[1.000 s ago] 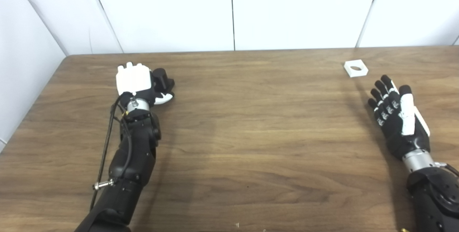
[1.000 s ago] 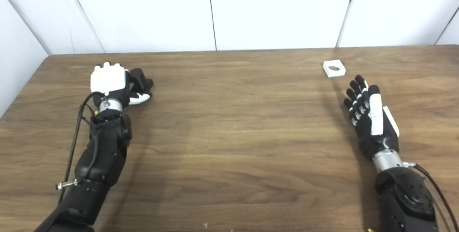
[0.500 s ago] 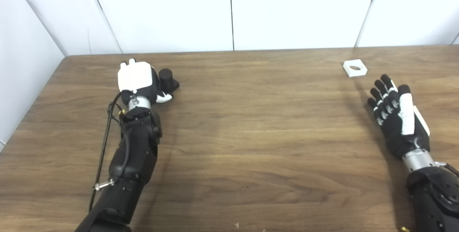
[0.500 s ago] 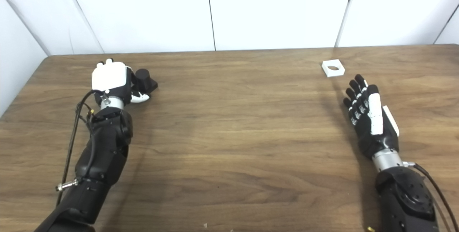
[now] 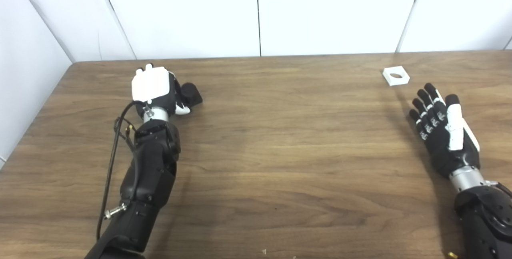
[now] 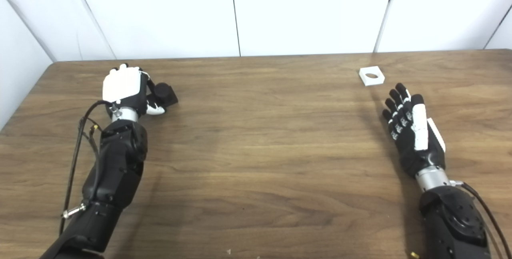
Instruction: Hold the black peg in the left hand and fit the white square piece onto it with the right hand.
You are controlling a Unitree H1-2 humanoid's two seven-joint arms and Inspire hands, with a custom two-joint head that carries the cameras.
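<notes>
The black peg (image 5: 191, 94) sits at the far left of the wooden table (image 5: 280, 139), tilted towards me. My left hand (image 5: 154, 87) is curled round its left side, with the thumb just below it; the fingers are hidden behind the white back of the hand. At the far right lies the white square piece (image 5: 396, 76), flat, with its round hole facing up. My right hand (image 5: 442, 127) stays open with fingers spread, a little nearer to me than the piece and not touching it.
White wall panels (image 5: 256, 11) stand right behind the table's far edge. The table's left edge runs well to the left of my left arm (image 5: 148, 171). Bare wood lies between the two hands.
My left hand has turned and shifted slightly away from me at the peg, and the peg has tipped from upright towards me. The right hand and the white piece have stayed put.
</notes>
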